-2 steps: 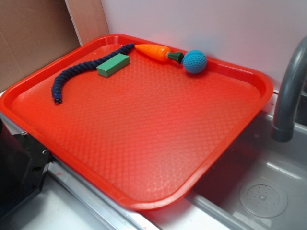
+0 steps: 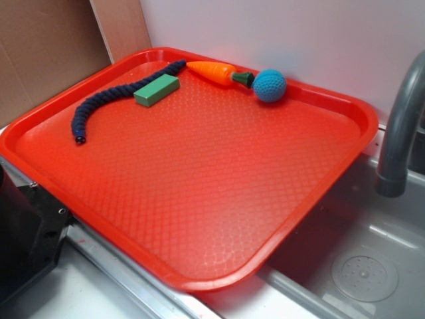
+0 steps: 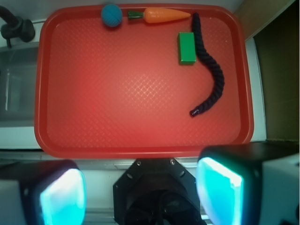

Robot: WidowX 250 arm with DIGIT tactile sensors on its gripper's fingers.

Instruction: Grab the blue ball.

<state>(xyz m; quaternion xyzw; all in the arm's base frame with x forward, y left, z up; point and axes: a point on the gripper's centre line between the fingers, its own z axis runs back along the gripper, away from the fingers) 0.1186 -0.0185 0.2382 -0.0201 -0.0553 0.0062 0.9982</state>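
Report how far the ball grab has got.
Nothing looks done yet. The blue ball sits untouched at the tray's far edge, close by the carrot's green end. The gripper is open and empty, hovering off the tray's near edge, far from the ball. Left to do: reach across, lower over the ball, close and lift.

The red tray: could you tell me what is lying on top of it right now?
On the red tray lie the blue ball, a toy carrot, a green block and a dark braided rope, all along its far side. Nothing hides them.
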